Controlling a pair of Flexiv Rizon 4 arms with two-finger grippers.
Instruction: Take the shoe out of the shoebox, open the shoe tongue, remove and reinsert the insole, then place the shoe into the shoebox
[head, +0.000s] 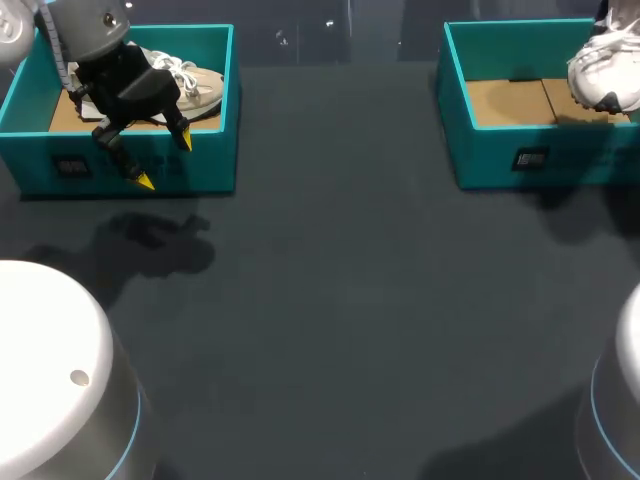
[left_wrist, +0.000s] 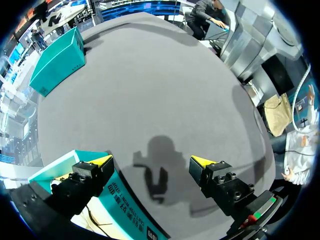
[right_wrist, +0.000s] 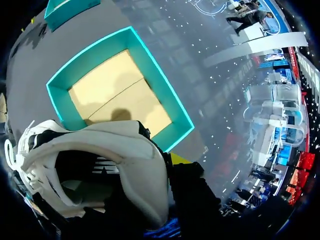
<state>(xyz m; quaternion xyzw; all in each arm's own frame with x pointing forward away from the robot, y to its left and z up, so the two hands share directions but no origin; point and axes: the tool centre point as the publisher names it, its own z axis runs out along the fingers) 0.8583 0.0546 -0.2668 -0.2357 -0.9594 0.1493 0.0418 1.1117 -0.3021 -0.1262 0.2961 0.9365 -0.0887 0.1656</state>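
Two shoeboxes stand at far side of table (head: 330, 300): L box (head: 205, 165) at far left, R box (head: 490, 150) at far right, well apart, with bare table btw. them and in front. In L box lies a shoe (head: 195, 85), twd. its far right corner. L gripper (head: 165, 161) hangs over near wall of L box, in front of this shoe. One finger is on box side, the other over table. A second shoe (head: 605, 70) is above right part of R box, in R gripper (right_wrist: 175, 162).
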